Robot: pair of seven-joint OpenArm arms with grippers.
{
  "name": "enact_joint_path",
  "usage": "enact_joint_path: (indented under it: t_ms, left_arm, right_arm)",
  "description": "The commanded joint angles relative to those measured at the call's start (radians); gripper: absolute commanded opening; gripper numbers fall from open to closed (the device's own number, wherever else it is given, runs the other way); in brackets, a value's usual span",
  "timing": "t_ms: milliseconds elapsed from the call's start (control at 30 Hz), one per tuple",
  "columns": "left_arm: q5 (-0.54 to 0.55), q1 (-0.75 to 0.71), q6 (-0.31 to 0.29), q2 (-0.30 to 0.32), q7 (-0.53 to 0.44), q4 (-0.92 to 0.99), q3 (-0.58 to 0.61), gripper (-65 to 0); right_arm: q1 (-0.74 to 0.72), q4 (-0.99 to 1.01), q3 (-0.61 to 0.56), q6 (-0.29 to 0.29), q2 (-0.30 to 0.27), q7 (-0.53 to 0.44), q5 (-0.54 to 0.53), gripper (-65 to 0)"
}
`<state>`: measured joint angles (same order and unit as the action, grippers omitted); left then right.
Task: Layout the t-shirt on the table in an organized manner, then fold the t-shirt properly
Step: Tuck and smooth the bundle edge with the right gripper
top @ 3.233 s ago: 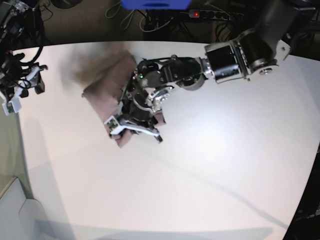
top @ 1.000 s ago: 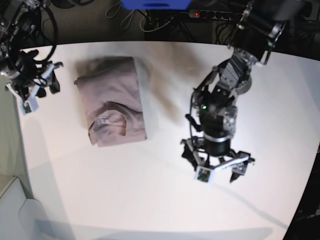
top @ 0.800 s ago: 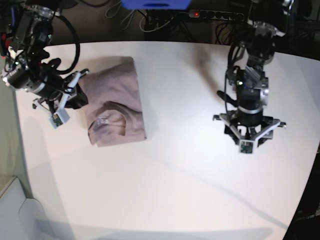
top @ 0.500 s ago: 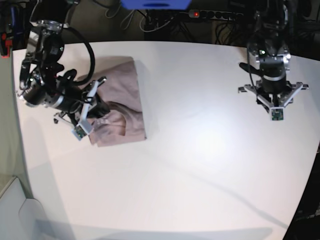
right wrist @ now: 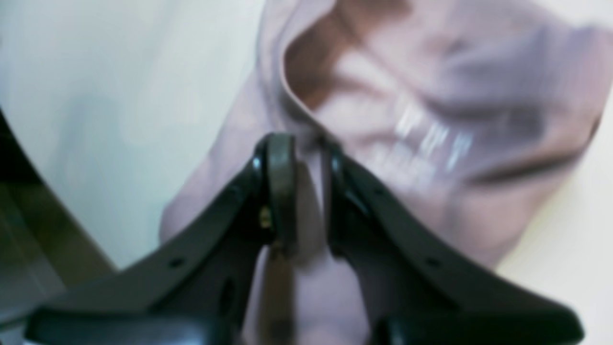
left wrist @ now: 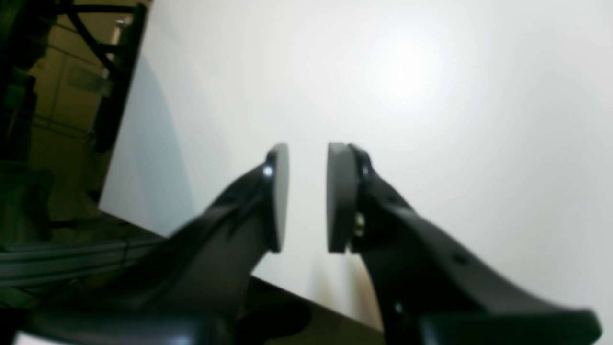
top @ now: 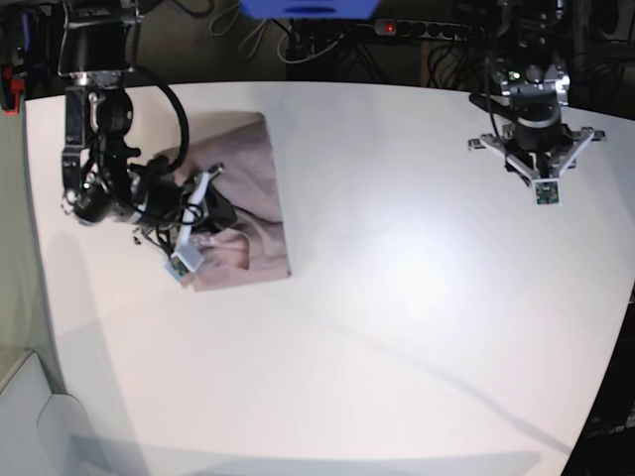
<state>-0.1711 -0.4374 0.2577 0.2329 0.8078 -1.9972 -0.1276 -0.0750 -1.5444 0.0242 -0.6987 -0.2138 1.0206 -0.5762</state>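
The mauve t-shirt lies folded into a rectangle at the left back of the white table. My right gripper hovers over its near left part, by the collar. In the right wrist view the right gripper has its jaws close together at the collar edge of the t-shirt, with nothing in the narrow gap. A blurred pale neck label shows beyond. My left gripper hangs over bare table at the far right. In its own view the left gripper stands slightly open with nothing between its pads.
A power strip with a red light, cables and a blue object lie beyond the back edge. The table's curved edge drops to dark floor beside the left gripper. A pale bin corner sits at the lower left.
The right arm came in from the left edge over the shirt and narrowed its jaws. The left arm swung from the table's middle to the far right back, its jaws opening slightly.
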Motion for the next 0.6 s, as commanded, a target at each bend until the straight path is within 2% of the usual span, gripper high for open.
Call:
enact_joint_path:
  t_ms: [0,133,333,433,567]
  left_arm:
    - [-0.009,0.002,0.01,-0.005,-0.018,-0.018,-0.001,-51.7]
    - [-0.009,0.004,0.01,-0.011,-0.018,-0.018,0.001,-51.7]
    - [-0.009,-0.03,0.01,-0.011,-0.018,-0.018,0.001,-51.7]
    - [-0.009,-0.033,0.01,-0.011,-0.018,-0.018,0.001,-51.7]
    - [-0.009,-0.057,0.01,-0.008,-0.018,-0.024,-0.001,-51.7]
  right_arm:
    - [-0.029,0.015,-0.004,0.001,-0.008,-0.027,-0.014,-57.0]
    - [-0.096,0.14,-0.054,0.001,-0.028,-0.079,-0.014,-57.0]
    - [-0.188,0.39,-0.148,0.001,-0.049,-0.24,-0.014,-57.0]
    - [-0.234,0.457,-0.201,0.001,-0.052,-0.277,-0.014,-57.0]
    - [-0.266,0.493,-0.214,0.001,-0.052,-0.305,-0.014,-57.0]
